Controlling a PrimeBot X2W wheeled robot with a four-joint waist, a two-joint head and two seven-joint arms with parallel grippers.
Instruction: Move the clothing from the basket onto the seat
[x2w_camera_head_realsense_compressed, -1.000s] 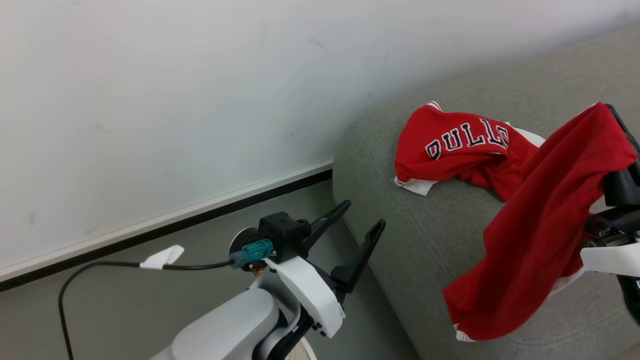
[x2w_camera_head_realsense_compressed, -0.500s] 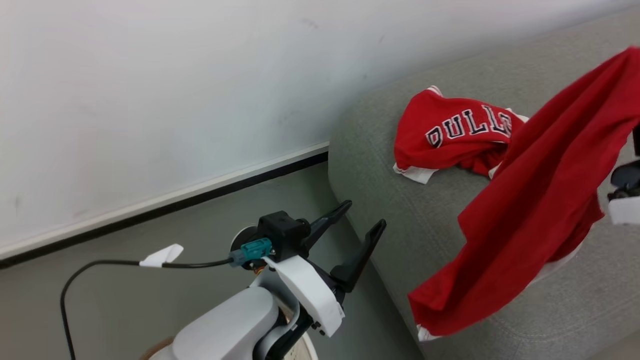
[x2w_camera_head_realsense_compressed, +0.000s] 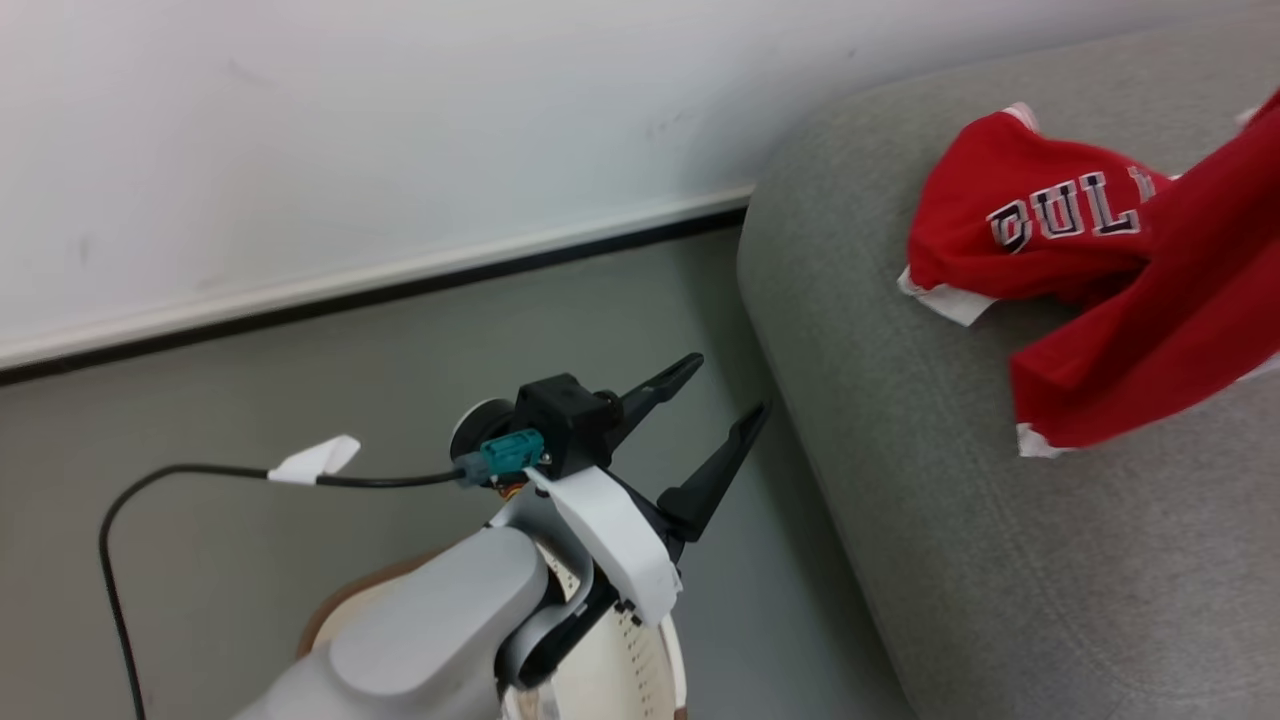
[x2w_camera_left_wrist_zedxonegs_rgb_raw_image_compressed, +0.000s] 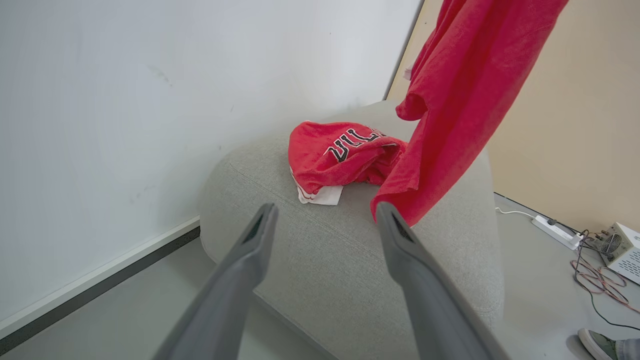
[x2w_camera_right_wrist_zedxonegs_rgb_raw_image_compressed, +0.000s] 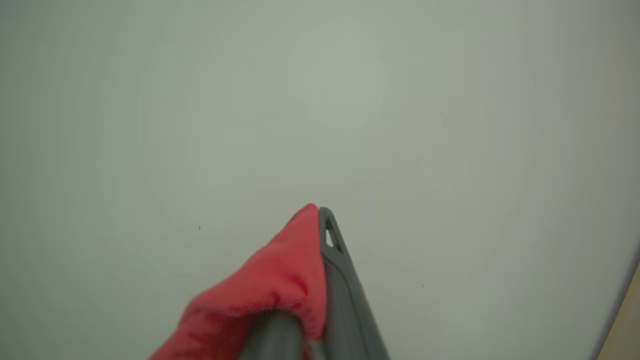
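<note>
A red jersey (x2w_camera_head_realsense_compressed: 1010, 255) with dark white-outlined letters lies crumpled on the grey seat (x2w_camera_head_realsense_compressed: 1000, 560), near its rounded end. A second piece of red clothing (x2w_camera_head_realsense_compressed: 1150, 340) hangs above the seat in front of the jersey, its white-trimmed lower end free; in the left wrist view this clothing (x2w_camera_left_wrist_zedxonegs_rgb_raw_image_compressed: 460, 90) drops from the top edge. My right gripper (x2w_camera_right_wrist_zedxonegs_rgb_raw_image_compressed: 322, 217) is shut on a fold of that red cloth (x2w_camera_right_wrist_zedxonegs_rgb_raw_image_compressed: 270, 295), facing a pale wall. My left gripper (x2w_camera_head_realsense_compressed: 725, 388) stands open and empty over the floor beside the seat. The cream perforated basket (x2w_camera_head_realsense_compressed: 625, 665) shows under my left forearm.
A white wall with a dark skirting line (x2w_camera_head_realsense_compressed: 400, 290) runs behind the grey floor. A black cable (x2w_camera_head_realsense_compressed: 200, 475) trails from my left wrist. Right of the seat lie a power strip (x2w_camera_left_wrist_zedxonegs_rgb_raw_image_compressed: 555, 232), a small box (x2w_camera_left_wrist_zedxonegs_rgb_raw_image_compressed: 625, 250), tangled wires and a person's shoe (x2w_camera_left_wrist_zedxonegs_rgb_raw_image_compressed: 600, 345).
The head camera has swung, shifting the seat to the right and bringing the basket in. The held red clothing has risen off the seat and now hangs higher. My left gripper stayed open.
</note>
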